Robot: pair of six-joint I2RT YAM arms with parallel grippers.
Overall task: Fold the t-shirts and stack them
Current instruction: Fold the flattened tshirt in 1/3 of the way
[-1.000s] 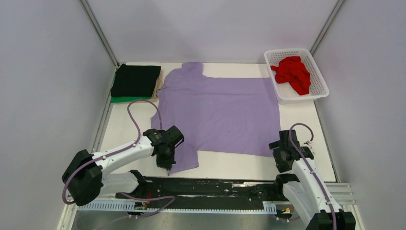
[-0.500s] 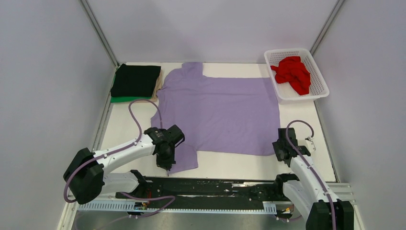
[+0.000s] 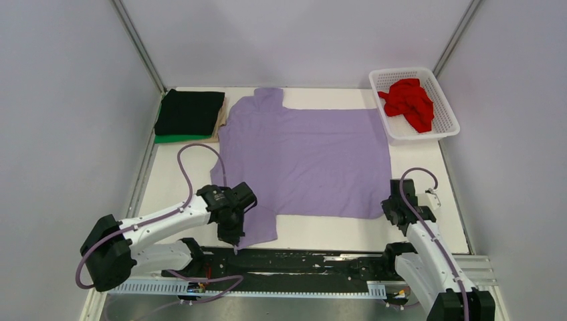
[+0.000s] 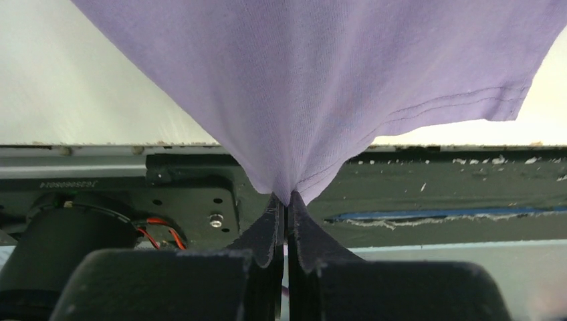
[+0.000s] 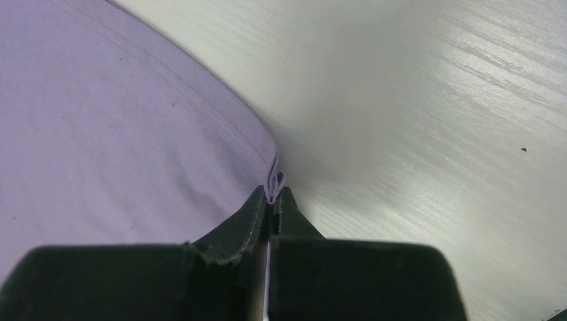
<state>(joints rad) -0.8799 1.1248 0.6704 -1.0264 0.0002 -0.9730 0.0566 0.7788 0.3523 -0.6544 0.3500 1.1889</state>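
At the near right corner of the plain lavender cloth t-shirt, the hem is now pinched between the right jaws, which were held wide and drawn back a second ago. The near left sleeve is clamped in the left jaws and has been drawn slightly toward the near edge of the white desk. Bare desk is left to the right of the shirt. At far left a folded black t-shirt is stacked on a green t-shirt; at far right a crumpled bright red t-shirt lies in the white latticed plastic basket.

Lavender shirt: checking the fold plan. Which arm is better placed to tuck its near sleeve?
Likely left: left gripper pinches the lavender shirt at that sleeve; right gripper grips its hem corner.
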